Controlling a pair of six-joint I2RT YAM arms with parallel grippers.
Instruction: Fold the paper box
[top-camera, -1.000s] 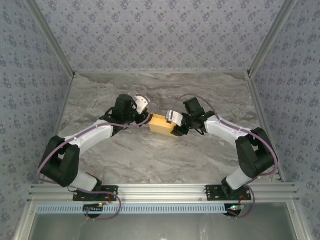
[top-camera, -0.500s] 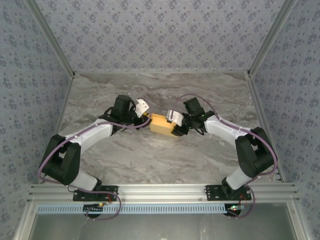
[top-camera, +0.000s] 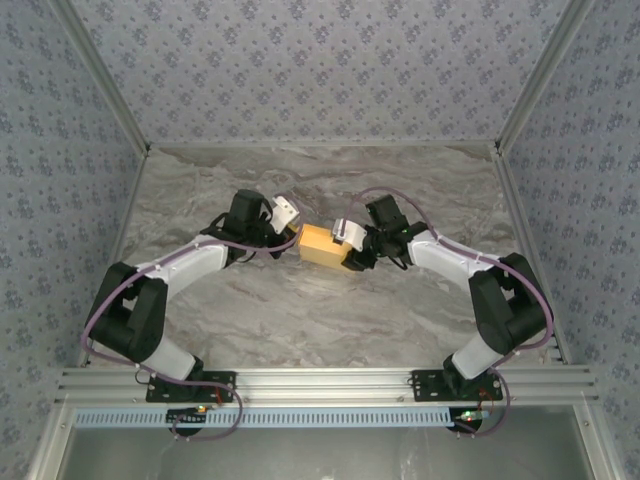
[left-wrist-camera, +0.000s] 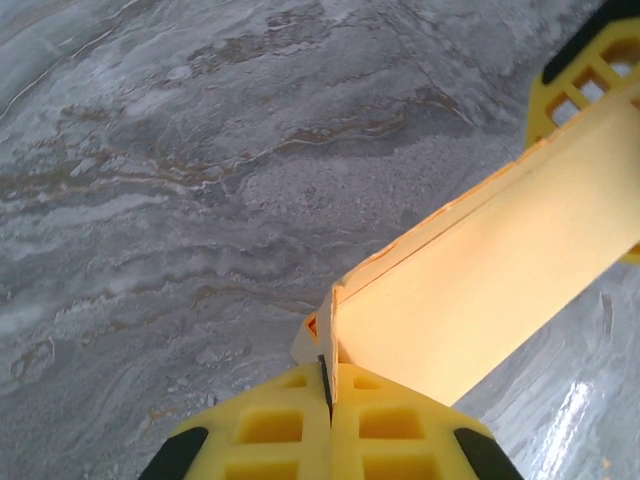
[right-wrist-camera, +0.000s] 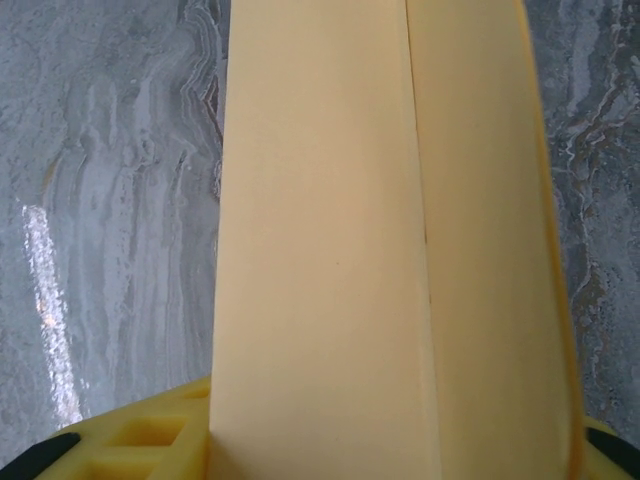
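- The left gripper (left-wrist-camera: 327, 385) has its two yellow fingers (left-wrist-camera: 270, 425) drawn almost together. Only a thin dark slit shows between the pads, and they pinch a thin card edge at one corner of the paper box (left-wrist-camera: 480, 290).
- In the left wrist view the box runs from that pinch at the bottom centre up toward the upper right of the frame. There a yellow finger of the right gripper (left-wrist-camera: 580, 75) lies against its far end.
- The right gripper (right-wrist-camera: 390, 440) has its fingers (right-wrist-camera: 150, 432) set wide, at the bottom left and bottom right corners of the frame. The box fills the span between them and meets both.
- A straight fold line runs up the box face, right of centre in the right wrist view.
- In the top view the paper box (top-camera: 322, 245) is held at mid-frame above the grey marbled table (top-camera: 300, 310). It is between the left gripper (top-camera: 293, 236) on its left and the right gripper (top-camera: 352, 258) on its right.
- Every card face in view is plain orange-yellow.
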